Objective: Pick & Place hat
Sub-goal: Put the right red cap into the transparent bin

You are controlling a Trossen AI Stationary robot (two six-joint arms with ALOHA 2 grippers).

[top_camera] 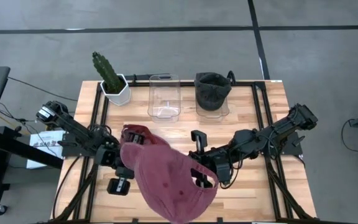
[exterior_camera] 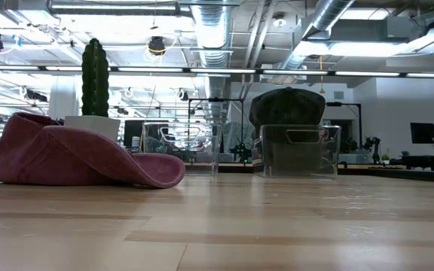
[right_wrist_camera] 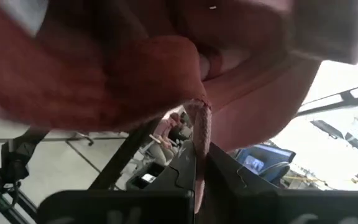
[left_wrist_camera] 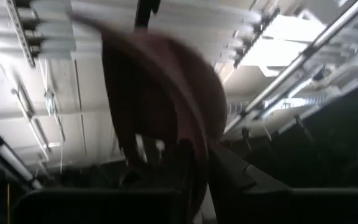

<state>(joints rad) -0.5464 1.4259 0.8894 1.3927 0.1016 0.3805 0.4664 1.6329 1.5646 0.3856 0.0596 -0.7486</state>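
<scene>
Right gripper (top_camera: 205,177): its fingers are fully closed on a thin edge of the red hat (top_camera: 166,183); in the right wrist view the red rim (right_wrist_camera: 197,134) goes down between the two dark fingers (right_wrist_camera: 182,168).
Left gripper (top_camera: 124,167): it is at the other side of the same hat; in the left wrist view the cloth (left_wrist_camera: 166,99) hangs right in front of the fingers (left_wrist_camera: 229,174), but I cannot tell if they pinch it or stand a little apart.
Red hat: it is between the two grippers, spread out over both of them in the high view; the red hat on the table in the low view is another one.
Behind the grippers: an empty clear box (top_camera: 164,96) and beside it a second clear box (top_camera: 211,107) with a dark hat (top_camera: 212,89) on top.
Behind the left gripper: a cactus (top_camera: 106,70) in a white pot (top_camera: 118,92), at the far table corner.
Left of the left arm: a white sheet (top_camera: 42,144) beside the table.
</scene>
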